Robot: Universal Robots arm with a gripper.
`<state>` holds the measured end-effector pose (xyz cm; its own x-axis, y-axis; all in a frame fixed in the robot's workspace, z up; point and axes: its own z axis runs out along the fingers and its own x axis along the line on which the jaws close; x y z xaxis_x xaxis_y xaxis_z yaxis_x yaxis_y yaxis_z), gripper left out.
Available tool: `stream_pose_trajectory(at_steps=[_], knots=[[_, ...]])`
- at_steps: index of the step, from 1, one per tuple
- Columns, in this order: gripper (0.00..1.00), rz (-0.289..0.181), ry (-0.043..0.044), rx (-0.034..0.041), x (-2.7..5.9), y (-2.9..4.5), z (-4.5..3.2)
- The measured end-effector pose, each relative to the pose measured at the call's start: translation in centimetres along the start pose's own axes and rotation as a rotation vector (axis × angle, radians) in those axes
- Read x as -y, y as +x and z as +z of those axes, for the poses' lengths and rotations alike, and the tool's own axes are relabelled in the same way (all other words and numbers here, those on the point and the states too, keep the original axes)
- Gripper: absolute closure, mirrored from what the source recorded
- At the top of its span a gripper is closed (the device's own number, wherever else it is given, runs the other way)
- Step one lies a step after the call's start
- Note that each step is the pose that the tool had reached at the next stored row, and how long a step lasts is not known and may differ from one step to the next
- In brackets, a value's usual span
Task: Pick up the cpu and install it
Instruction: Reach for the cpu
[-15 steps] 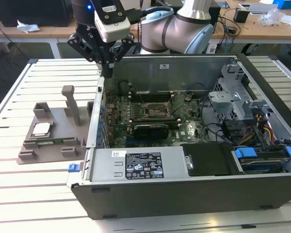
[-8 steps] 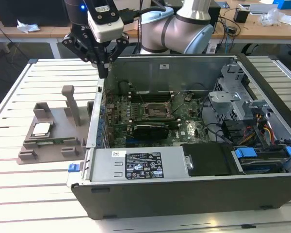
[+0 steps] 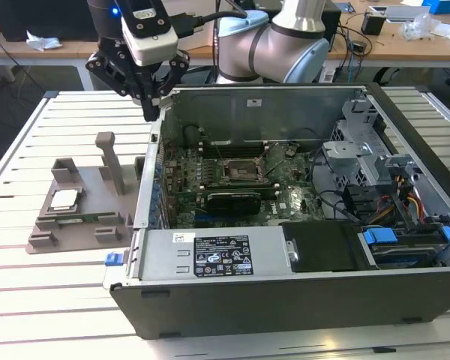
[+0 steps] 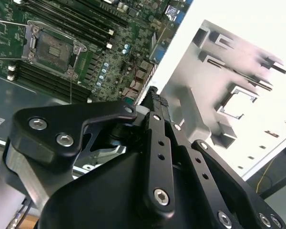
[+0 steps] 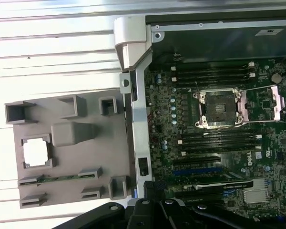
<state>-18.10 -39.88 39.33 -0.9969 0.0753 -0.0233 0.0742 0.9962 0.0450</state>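
Silvery cpu [image 3: 64,199] lies in the grey holder [image 3: 86,225], well apart from the tool [image 3: 151,112], which is pinched together, empty.

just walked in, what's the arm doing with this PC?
The arm's black gripper hangs shut and empty above the open grey computer case, over its wall at the exterior view's left. The small square silvery cpu sits in the grey plastic fixture on the white slatted table beside the case, not yet picked up. The black metal-framed motherboard socket looks empty.
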Motion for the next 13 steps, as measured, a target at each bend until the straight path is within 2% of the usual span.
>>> stream_pose_trajectory(at_steps=[4, 13], knots=[[0.89, 0.0, 0.0, 0.0, 0.04, 0.45, -0.01], [0.89, 0.0, 0.0, 0.0, 0.15, 2.02, -0.05]])
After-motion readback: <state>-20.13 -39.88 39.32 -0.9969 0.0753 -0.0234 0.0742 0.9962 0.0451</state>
